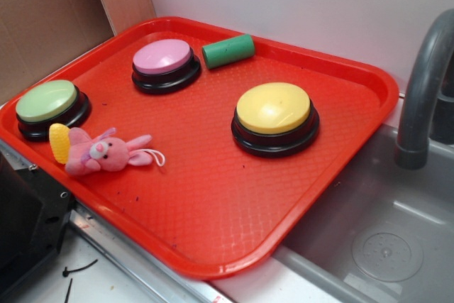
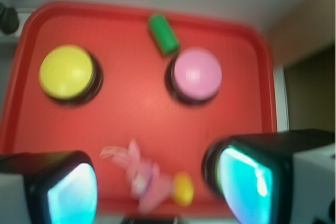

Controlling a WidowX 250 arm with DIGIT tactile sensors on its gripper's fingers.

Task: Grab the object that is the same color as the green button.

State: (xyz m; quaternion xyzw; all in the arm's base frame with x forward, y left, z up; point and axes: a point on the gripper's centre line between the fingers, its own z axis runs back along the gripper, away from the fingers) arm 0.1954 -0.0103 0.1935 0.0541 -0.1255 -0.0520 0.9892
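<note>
Lying on its side just beside the pink dome button [image 1: 162, 57], the small matte dark-green cylinder [image 1: 228, 51] rests untouched on the red plastic tray [image 1: 213, 211]. The pale-green dome button [image 1: 47, 101] sits well apart from the pink one. The gripper [image 2: 157, 187] hangs above, fingers [image 2: 247, 177] spread apart and holding nothing.

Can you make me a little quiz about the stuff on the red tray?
1. True or false: the green cylinder lies on its side beside the pink button.
2. Which button sits closest to the pink bunny toy? A) yellow button B) green button C) pink button
3. Fill in: in the wrist view the gripper is ____, hanging above the red tray and holding nothing.

Key: 1 true. 2 B. 3 open.
</note>
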